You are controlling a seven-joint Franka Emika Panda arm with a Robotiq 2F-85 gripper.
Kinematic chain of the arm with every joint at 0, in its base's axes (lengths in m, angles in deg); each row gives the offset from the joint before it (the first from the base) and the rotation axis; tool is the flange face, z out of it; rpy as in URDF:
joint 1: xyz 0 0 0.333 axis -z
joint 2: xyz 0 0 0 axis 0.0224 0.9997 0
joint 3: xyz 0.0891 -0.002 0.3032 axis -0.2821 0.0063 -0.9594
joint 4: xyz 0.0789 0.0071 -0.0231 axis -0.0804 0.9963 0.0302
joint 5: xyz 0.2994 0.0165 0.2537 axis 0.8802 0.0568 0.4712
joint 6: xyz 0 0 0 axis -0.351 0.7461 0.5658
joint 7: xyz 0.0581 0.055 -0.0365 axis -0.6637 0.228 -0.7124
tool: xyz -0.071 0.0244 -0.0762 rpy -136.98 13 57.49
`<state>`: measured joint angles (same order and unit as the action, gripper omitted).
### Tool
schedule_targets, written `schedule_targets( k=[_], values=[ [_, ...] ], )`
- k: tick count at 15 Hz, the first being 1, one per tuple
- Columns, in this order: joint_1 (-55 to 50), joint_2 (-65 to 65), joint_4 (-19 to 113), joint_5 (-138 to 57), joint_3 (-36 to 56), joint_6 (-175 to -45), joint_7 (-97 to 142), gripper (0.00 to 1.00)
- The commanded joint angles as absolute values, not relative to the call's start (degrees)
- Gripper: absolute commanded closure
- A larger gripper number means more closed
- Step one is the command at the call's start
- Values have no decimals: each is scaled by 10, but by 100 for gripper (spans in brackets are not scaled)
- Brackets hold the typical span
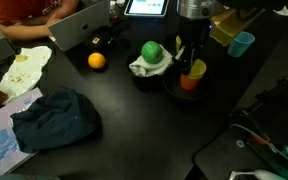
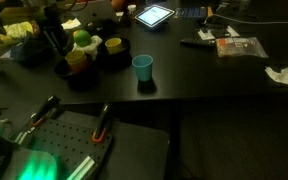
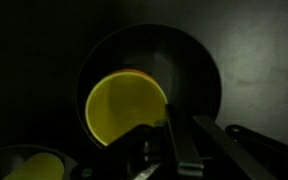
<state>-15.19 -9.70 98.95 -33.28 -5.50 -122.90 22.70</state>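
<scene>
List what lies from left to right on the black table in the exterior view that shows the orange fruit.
Crumpled dark blue cloth, round orange fruit, green ball, orange-and-yellow cup in a black bowl, light blue plastic cup.

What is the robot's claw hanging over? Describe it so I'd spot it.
On the black table, find the gripper; right under it is a black bowl. In that bowl stands a yellow cup. Beside it a green ball lies on white cloth, and the blue cup stands alone.
</scene>
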Motion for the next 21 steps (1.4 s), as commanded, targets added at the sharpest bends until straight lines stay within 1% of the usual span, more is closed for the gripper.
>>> schedule_targets(
  k=[1,4,6,8,9,12,13,17,18,21],
  values=[
    [-131,-93,972,-279,-59,-1194,198,87],
    [-130,-102,977,-290,-55,-1212,211,87],
    [-130,-106,979,-293,-56,-1218,212,83],
    [-131,-104,978,-296,-56,-1217,216,83],
    [-132,-107,979,-298,-56,-1216,218,62],
    [-138,-130,985,-351,-48,-1220,255,44],
    [-139,-138,984,-376,-45,-1217,273,35],
    [-135,-164,978,-468,-41,-1208,338,6],
    [-133,-168,975,-487,-41,-1202,351,0],
    [-130,-173,969,-517,-42,-1195,380,0]
  ],
)
